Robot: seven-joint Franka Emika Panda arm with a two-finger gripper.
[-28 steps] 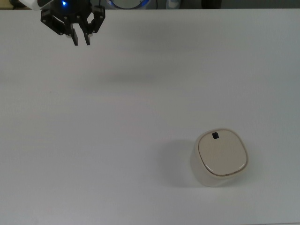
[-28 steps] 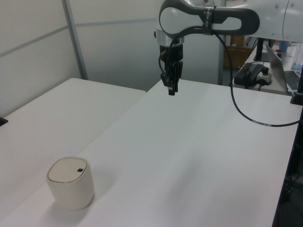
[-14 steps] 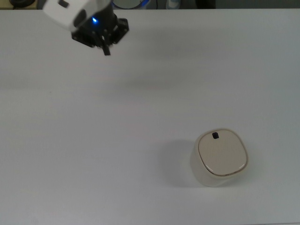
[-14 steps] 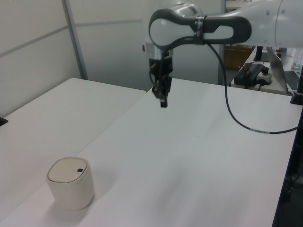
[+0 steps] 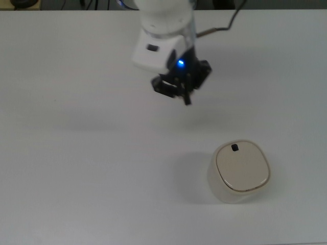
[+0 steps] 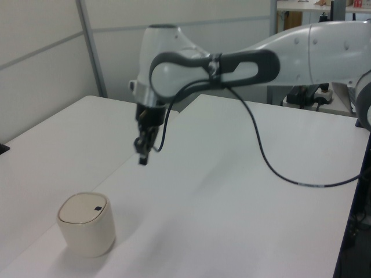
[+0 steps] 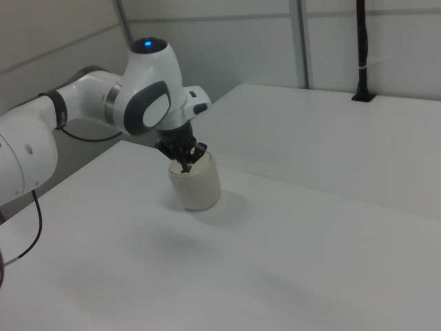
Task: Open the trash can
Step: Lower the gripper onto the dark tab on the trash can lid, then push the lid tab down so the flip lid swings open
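- Top view puts the bin (image 5: 238,171) on the table (image 5: 76,168) toward the top view's lower right, lid flat and shut, with its black button (image 5: 234,147) at the lid edge nearest the arm.
- Your gripper (image 5: 187,100) hangs in the air up and to the top view's left of the bin, well apart from it. Its fingers look drawn close together with nothing between them.
- Risk: the button is tiny. If you come down a little off, the tips would likely land on the plain lid and nothing would release.
- Risk: the bin looks light and stands loose. A push with any sideways lean could slide or tip it rather than press the button.
- Risk: if the lid springs up on its hinge, a gripper parked low over it could block it. Plan to lift clear after the press.
- Left view shows what the top view cannot: the gripper (image 6: 142,158) sits clearly above lid height, with open table between it and the bin (image 6: 86,224).
- Right view misleads you: the gripper (image 7: 185,166) overlaps the bin (image 7: 196,182) there and seems to touch the lid. Trust the other two for the gap.
- Only the top and left views show the button; the right view hides it.
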